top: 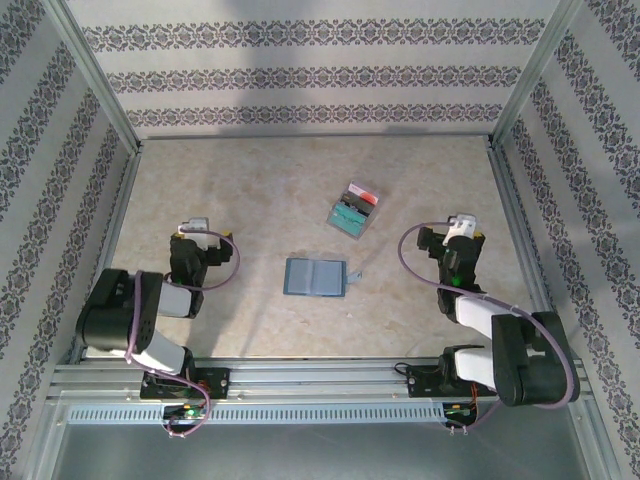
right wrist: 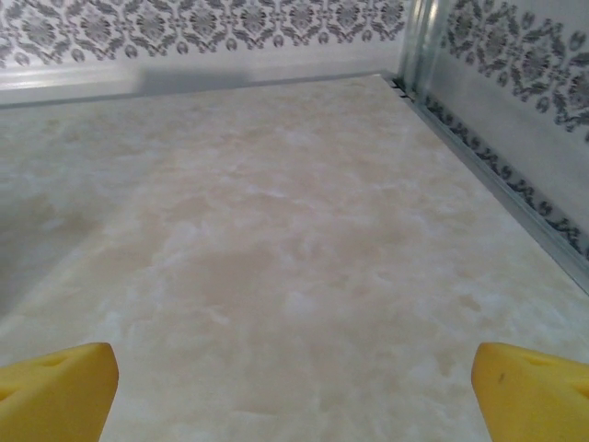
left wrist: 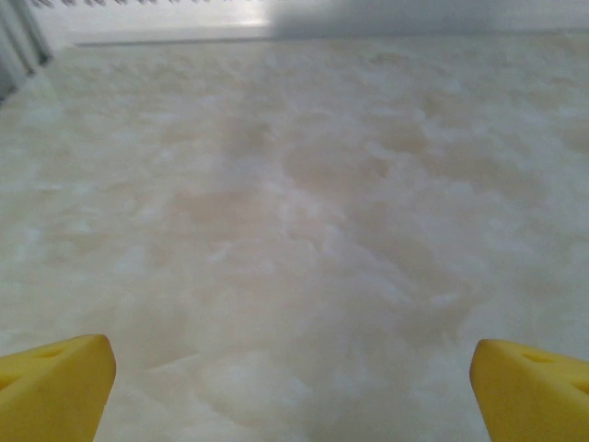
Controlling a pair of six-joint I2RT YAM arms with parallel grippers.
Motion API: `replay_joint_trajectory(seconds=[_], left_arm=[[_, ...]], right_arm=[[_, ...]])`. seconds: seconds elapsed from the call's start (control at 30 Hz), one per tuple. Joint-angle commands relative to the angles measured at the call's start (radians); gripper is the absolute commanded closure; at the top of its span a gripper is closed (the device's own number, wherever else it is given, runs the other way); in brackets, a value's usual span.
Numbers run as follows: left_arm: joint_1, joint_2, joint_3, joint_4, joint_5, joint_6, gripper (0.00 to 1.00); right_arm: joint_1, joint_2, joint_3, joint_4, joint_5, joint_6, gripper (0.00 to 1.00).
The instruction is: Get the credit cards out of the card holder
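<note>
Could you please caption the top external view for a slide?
Card holder lies open mid-table, credit cards piled beyond it; left gripper and right gripper open.

Smooth, marbled, faintly shiny table (top: 250, 190); bare metal frame (top: 300, 372).
The cards (top: 352, 212) look like glossy plastic; the blue-grey wallet (top: 315, 277) looks matt.
</note>
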State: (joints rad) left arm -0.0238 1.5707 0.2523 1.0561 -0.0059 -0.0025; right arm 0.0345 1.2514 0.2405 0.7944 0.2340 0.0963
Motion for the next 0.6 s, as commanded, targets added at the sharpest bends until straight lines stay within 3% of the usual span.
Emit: replay_joint_trajectory(seconds=[0.0,0.03,0.13,0.3,0.47,0.57], left_arm=[[0.018,0.012,0.06,0.005,0.107,0.039,0.01],[0.023,-0.003,0.094,-0.078,0.133,0.043,0.01],[0.079,0.021,0.129,-0.099,0.214,-0.001,0.01],[0.079,0.022,0.125,-0.087,0.176,-0.01,0.01],[0.079,0.022,0.119,-0.077,0.173,-0.014,0.01],[0.079,0.022,0.122,-0.082,0.173,-0.013,0.01]], right_arm=[[-0.005,0.049,-0.007,0.156,-0.061,-0.024,0.02],[-0.006,0.065,-0.009,0.177,-0.068,-0.031,0.02],[-0.005,0.131,-0.008,0.244,-0.086,-0.044,0.02],[-0.005,0.3,0.018,0.383,-0.101,-0.047,0.02],[-0.02,0.28,0.061,0.272,-0.13,-0.035,0.02],[-0.031,0.279,0.136,0.155,-0.3,-0.077,0.02]])
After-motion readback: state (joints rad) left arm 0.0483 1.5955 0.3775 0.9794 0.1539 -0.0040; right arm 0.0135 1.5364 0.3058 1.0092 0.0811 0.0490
